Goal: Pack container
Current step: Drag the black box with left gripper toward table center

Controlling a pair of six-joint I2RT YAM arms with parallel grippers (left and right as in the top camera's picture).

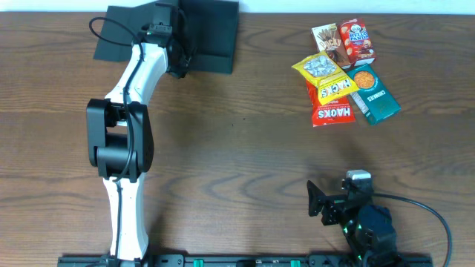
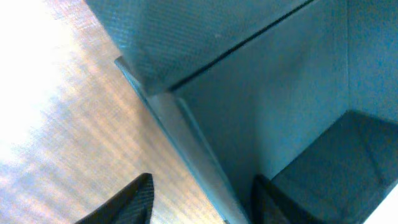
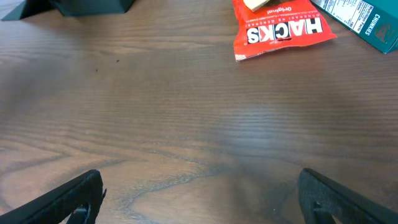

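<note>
on the wood table (image 1: 245, 148), left gripper (image 2: 202, 190) sits parted astride the container (image 2: 249, 93) wall, right gripper (image 3: 199, 180) spread wide.

A dark brown wood-grain counter (image 1: 237, 148) fills the overhead view. At its far edge on the left sits a dark teal-black container (image 1: 219, 37), with its flap (image 1: 115, 33) spread out to the left. Well apart from it, at the far right, snacks lie bunched together: a brown box (image 1: 326, 41) beside a red box (image 1: 358, 41), a teal box (image 1: 375, 95) nearer the front, and a red Hacks bag (image 1: 332, 113) with a yellow bag (image 1: 324, 74) overlapping its far end.
</note>
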